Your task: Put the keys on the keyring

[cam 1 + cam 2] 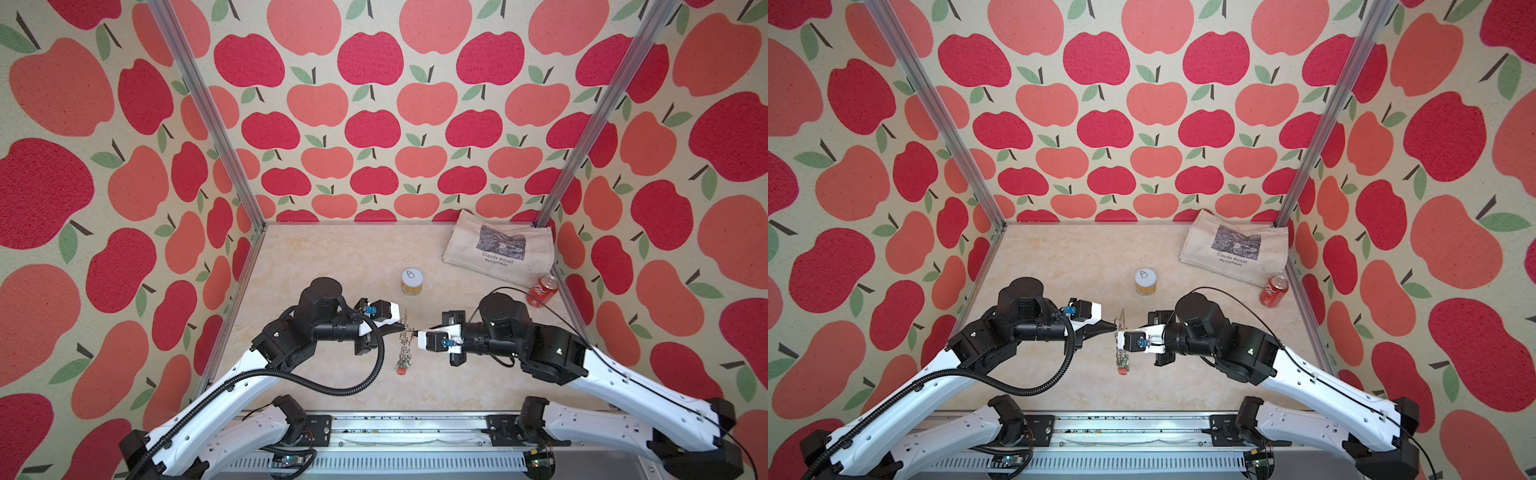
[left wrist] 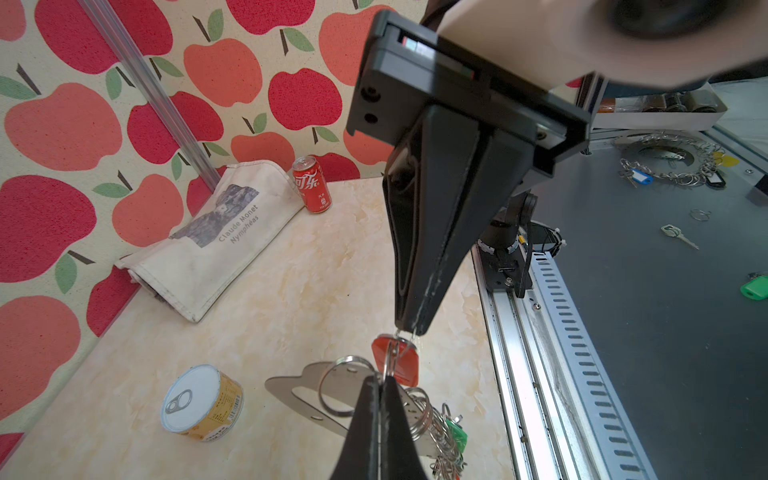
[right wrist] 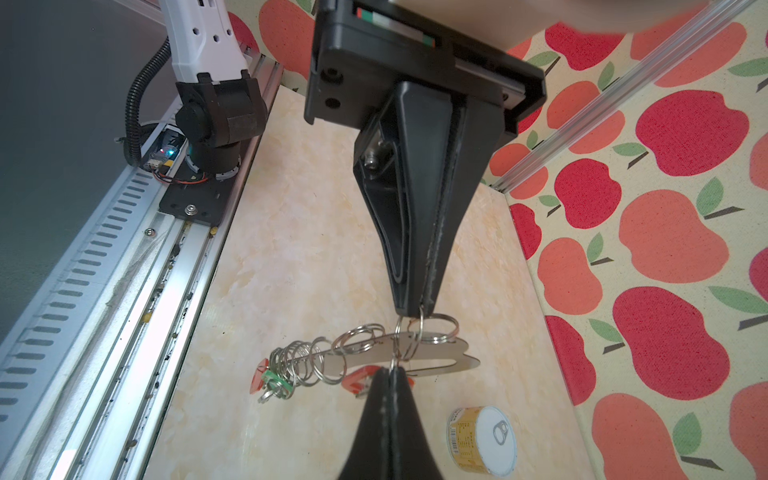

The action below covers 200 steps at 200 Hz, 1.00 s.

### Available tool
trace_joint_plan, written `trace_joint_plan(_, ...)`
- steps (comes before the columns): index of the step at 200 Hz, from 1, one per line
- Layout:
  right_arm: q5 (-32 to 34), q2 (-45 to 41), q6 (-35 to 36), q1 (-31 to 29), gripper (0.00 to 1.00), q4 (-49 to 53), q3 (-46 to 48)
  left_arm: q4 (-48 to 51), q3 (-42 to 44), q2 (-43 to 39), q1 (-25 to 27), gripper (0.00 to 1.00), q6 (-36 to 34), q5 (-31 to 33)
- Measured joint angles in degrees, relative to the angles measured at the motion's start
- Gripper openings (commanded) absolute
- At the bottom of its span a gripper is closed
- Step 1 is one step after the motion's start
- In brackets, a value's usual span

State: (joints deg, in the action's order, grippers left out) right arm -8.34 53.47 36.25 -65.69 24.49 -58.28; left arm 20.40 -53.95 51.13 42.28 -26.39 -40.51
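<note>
Step in hand, prob.: threading a red-tag key (image 2: 397,365) onto the keyring (image 3: 449,349). Both hands meet over mid-desk (image 1: 332,257) w/ the plate held up btw them, edge-on in both top views. Slot end points to the back wall, ring-bunch end to the robot base. Whether the low end's tags touch the desk: can't tell.

L hand (image 3: 415,309): clenched, tips pinching a split ring (image 3: 409,336) on the plate's edge near the slot end. That pinch seems to carry the whole plate.

R hand (image 2: 409,329): clenched too, tips nipping the small ring of the red-tag key. The tag sits just beyond its tips, right by the plate's face; touching or not, can't tell.

The hands are tip to tip, almost touching, on opposite sides of the plate.

Other keys: a second red tag (image 3: 258,380) and a green tag (image 3: 275,379) hang in the ring bunch at the end away from the slot, so those look done.

Nxt move calls for:
- L hand to hold the plate dead steady.
- R hand to feed the key's ring round the split of the plate ring w/ a small, fine twist and no tug.
- Otherwise the plate swings or a ring slips the pinch.

Whether the two rings are already linked is too small to tell.
</note>
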Motion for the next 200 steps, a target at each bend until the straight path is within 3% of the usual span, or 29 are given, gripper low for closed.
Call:
trace_joint_plan(151, 0.2, 0.3, 0.0, -0.9, 0.0, -2.4, 0.0, -3.2, 0.1, -1.6, -1.4, 0.0, 4.1, -3.5)
trace_joint_plan(200, -0.7, 0.1, -0.3, -1.4, 0.17, -1.7, 0.0, -5.6, 0.4, -2.1, -1.6, 0.0, 4.0, -3.3)
